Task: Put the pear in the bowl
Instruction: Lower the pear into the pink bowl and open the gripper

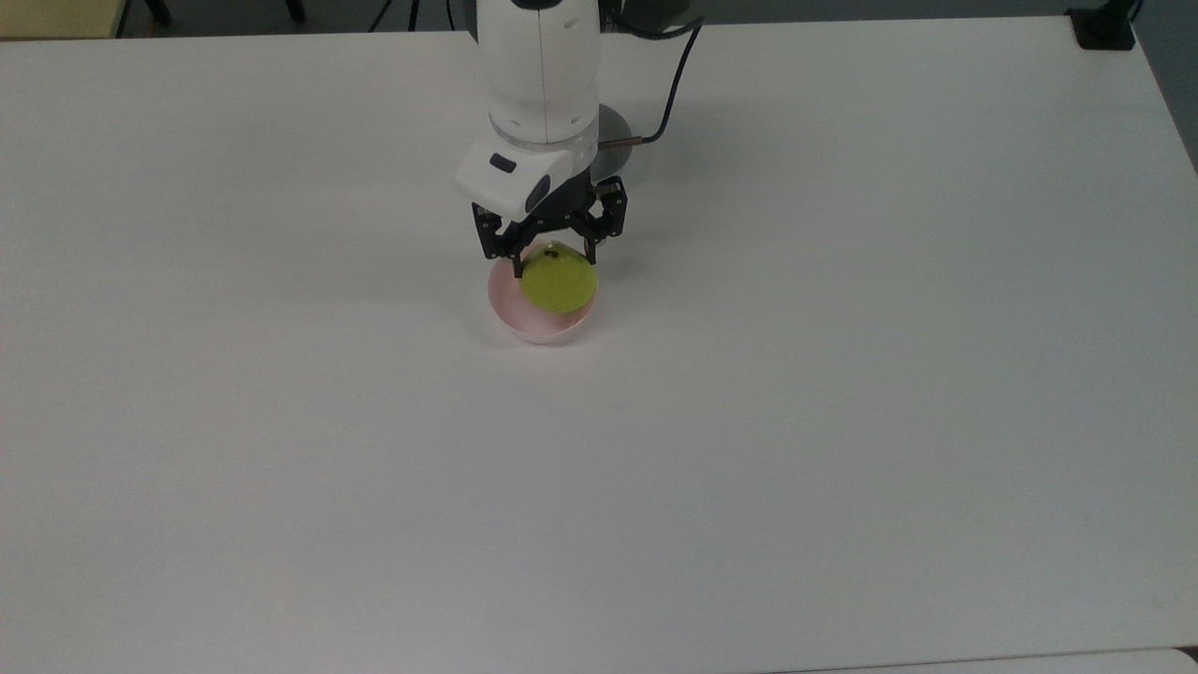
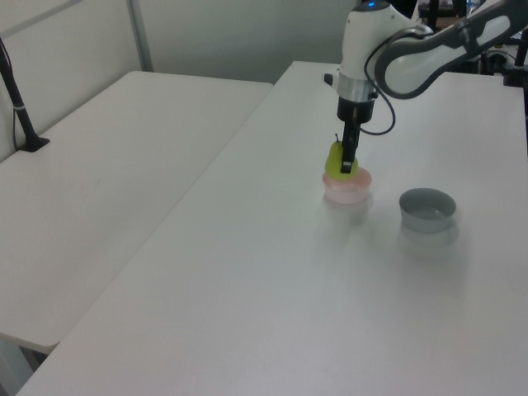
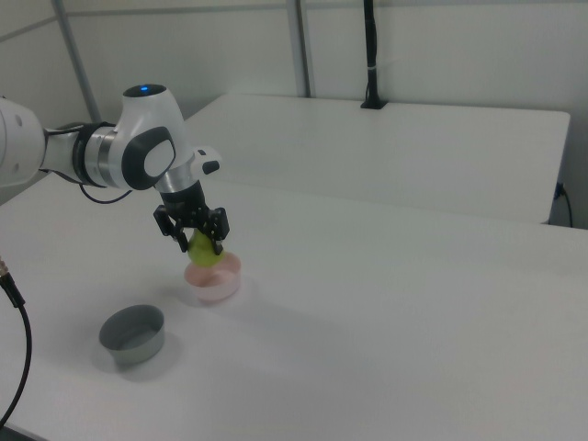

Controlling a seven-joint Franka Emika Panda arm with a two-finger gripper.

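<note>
The counter [image 1: 842,421] is one wide white slab, and a second white table is seen beside it in the left view. One arm [image 1: 541,84] is reached down over the middle of the counter. One grey bowl [image 2: 427,209] is parked near the pink one, apart from it and not wanted here. One pink bowl [image 1: 533,324] is sat right under the jaws [image 1: 552,255]. One pear [image 1: 559,282] is pinched between them, stem up, hung just above the bowl's opening or barely dipped into it; contact with the bottom can't be told from any view.

So the step in hand is judged to be the lowering/drop, with the carry pretty much done. Next, a small descent is probably called for, then the jaws spread so the pear is let go inside. In the top view the pear is seen a bit toward the top view's right of the bowl's centre, so a tiny nudge might be wanted first, since the light bowl could be tipped
</note>
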